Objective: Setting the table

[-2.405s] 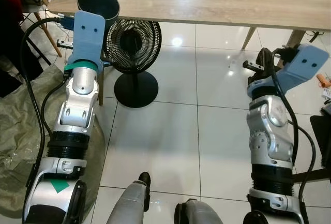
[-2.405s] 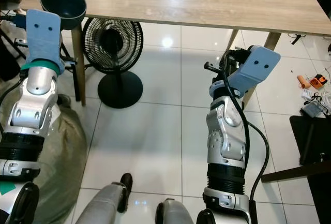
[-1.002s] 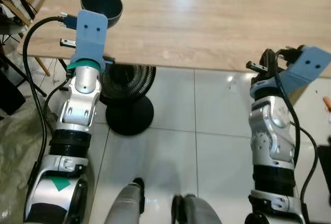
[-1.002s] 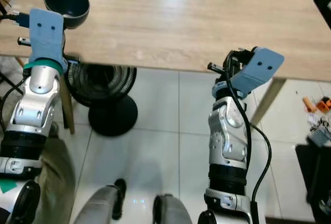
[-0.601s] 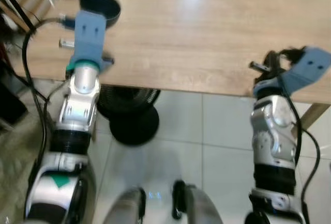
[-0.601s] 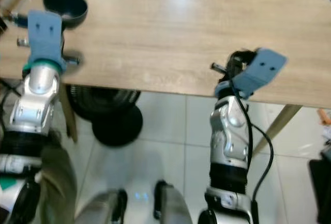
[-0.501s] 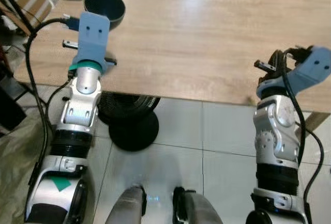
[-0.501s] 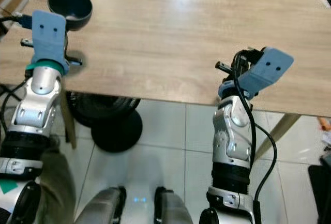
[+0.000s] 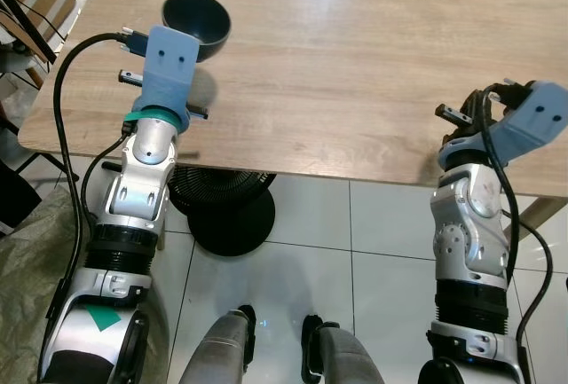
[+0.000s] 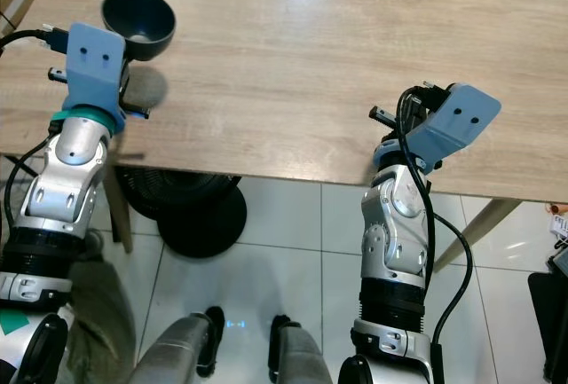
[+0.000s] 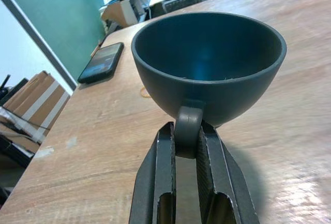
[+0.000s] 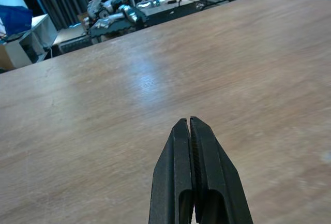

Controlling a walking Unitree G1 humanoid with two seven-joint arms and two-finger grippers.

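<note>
Left claw (image 11: 186, 146) is clamped on the small handle of a dark bowl (image 11: 208, 66), which is held upright over the far left part of the wooden surface (image 9: 355, 56); whether the bowl touches the wood cannot be told. A phone (image 11: 102, 62) is seen lying near the bowl, by the far left corner. Right claw (image 12: 189, 131) is pressed fully shut, with nothing gripped, and is held above the near right edge. A fan (image 9: 222, 202) is seen standing on the tiled floor (image 9: 355, 242) below.

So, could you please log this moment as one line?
left gripper: shut on dark round bowl above light wooden table | right gripper: shut, empty, over table | black phone: beyond bowl
</note>
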